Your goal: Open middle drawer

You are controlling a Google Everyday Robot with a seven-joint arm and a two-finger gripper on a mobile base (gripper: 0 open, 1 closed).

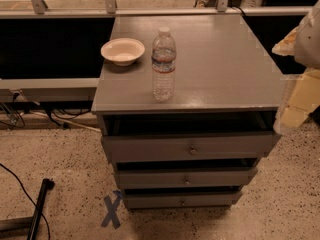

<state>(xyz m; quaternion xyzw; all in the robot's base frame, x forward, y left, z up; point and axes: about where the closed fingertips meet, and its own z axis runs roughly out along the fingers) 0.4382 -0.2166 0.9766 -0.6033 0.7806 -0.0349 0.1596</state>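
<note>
The grey cabinet (200, 59) has three drawers stacked in its front. The middle drawer (220, 178) is the second one, with a low flat front and a small round metal knob (186, 180). It stands out a little from the cabinet, with a dark gap above its front. The taller top drawer (150, 148) is pulled out further, and the narrow bottom drawer (210, 200) also sits slightly out. My gripper (295, 111) is pale cream, at the right edge of the view, beside the cabinet's right front corner, above and right of the middle drawer and apart from its knob.
A clear water bottle (163, 66) stands on the cabinet top near its front edge. A white bowl (123, 50) sits at the top's back left. A blue tape X (112, 211) marks the speckled floor. A black pole (39, 206) and cables lie at the left.
</note>
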